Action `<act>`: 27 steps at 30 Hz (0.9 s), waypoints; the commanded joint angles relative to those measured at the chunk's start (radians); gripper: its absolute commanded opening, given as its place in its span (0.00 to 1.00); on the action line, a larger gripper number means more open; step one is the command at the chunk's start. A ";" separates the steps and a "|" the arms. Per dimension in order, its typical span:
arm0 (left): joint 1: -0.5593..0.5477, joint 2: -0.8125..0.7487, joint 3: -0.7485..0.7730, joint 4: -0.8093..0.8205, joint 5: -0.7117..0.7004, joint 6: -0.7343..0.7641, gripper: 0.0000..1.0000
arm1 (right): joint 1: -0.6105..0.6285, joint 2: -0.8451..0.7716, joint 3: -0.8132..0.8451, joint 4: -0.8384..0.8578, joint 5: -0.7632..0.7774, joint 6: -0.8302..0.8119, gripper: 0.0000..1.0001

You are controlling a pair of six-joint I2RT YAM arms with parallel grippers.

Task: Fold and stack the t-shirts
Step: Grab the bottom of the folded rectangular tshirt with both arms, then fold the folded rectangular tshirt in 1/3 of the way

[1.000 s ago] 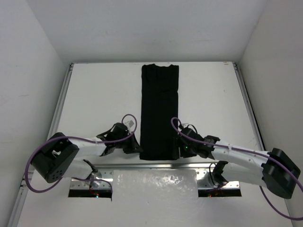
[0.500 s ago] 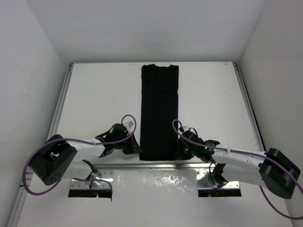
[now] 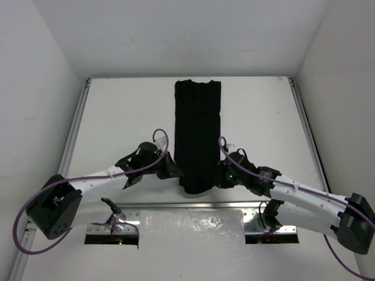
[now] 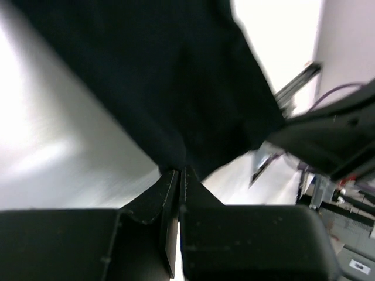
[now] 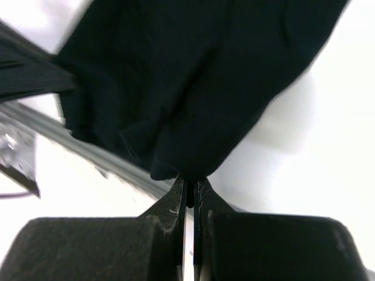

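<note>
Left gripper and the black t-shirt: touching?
Touching. The left wrist view shows the left gripper closed on an edge of the black t-shirt, cloth pinched in its jaws with no gap.

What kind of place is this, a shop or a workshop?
Probably a robot test booth: a white table boxed in by blank white walls, two cabled arms, one black t-shirt.

The black t-shirt (image 3: 198, 129) lies as a long narrow strip down the table (image 3: 117, 117), near end lifted and bunched.
</note>
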 commanded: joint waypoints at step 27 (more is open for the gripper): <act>0.278 0.636 0.690 0.015 0.052 0.022 0.00 | -0.474 0.595 0.574 0.110 -0.098 -0.327 0.00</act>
